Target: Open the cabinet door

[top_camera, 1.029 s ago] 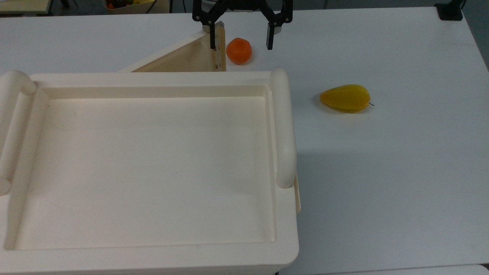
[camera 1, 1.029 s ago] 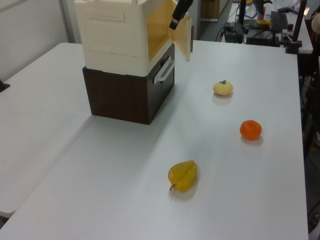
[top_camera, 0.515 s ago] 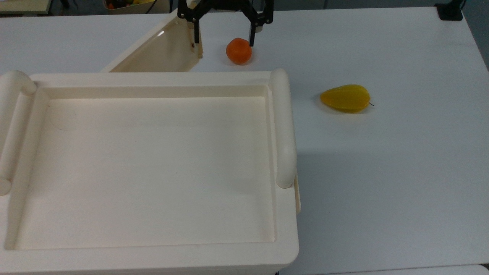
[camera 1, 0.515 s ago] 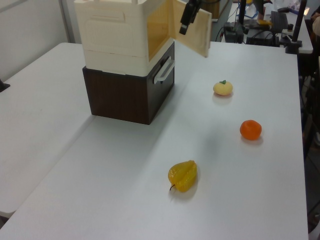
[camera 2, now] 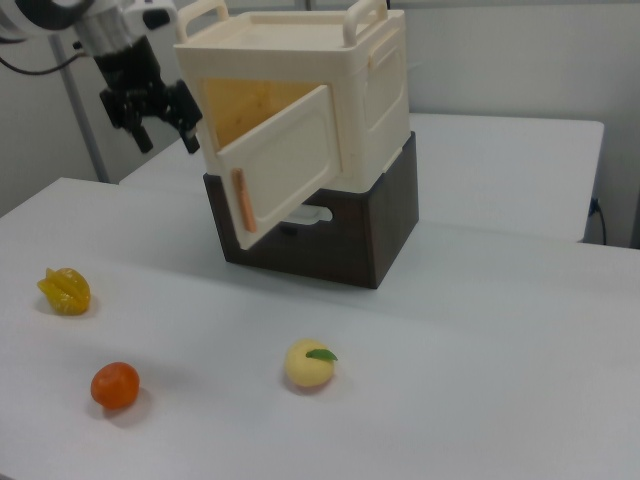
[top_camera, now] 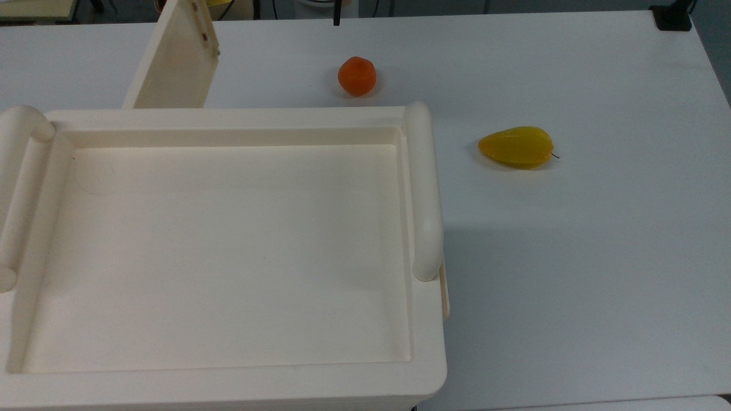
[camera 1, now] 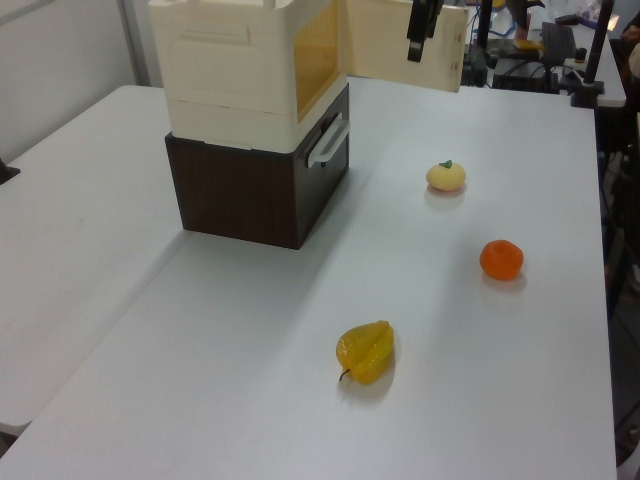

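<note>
Cabinet door: open, hanging out from the front of the cream cabinet, hinged on the right view's right, free edge with its brown handle toward the right view's left. In the top view, door at the far left, jutting away beyond the cabinet's far edge. In the left view, door at the far end of the cabinet, amber interior exposed.

Gripper: just left of the cabinet's open front in the right view, fingers spread apart, nothing between them. In the left view, one dark finger overlapping the door panel; contact impossible to judge.

Under the cream cabinet: dark brown base with a white drawer handle. On top: recessed tray top with rounded rails.

On the white table: orange near the door in the top view, right of it; yellow starfruit well apart, further right; pale yellow fruit with a green leaf, between door and orange in the left view.
</note>
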Motion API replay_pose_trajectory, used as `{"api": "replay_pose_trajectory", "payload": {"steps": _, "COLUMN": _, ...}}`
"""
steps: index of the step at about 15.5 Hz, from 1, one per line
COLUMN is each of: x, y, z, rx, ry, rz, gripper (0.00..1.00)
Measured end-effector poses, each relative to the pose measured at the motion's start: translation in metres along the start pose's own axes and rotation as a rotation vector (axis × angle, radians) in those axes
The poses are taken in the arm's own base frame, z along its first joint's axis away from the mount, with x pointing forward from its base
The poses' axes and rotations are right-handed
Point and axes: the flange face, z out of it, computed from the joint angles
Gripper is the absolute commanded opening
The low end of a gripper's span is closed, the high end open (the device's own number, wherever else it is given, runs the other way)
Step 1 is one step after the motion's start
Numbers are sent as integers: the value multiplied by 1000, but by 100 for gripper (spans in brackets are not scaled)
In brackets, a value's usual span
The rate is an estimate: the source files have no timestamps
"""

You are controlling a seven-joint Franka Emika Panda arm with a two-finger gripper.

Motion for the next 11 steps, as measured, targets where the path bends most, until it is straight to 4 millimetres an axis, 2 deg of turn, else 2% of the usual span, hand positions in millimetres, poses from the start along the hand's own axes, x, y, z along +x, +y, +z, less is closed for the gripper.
{"api": "replay_pose_trajectory", "payload": {"steps": 7, "x": -13, "y": -2, "z": 59, "rx": 39, "ry": -132, "rz": 7, "gripper": 100}}
{"api": "replay_pose_trajectory", "payload": {"steps": 11, "x": -20, "y": 0, "z": 63, "rx": 40, "ry": -147, "rz": 9, "gripper": 100}}
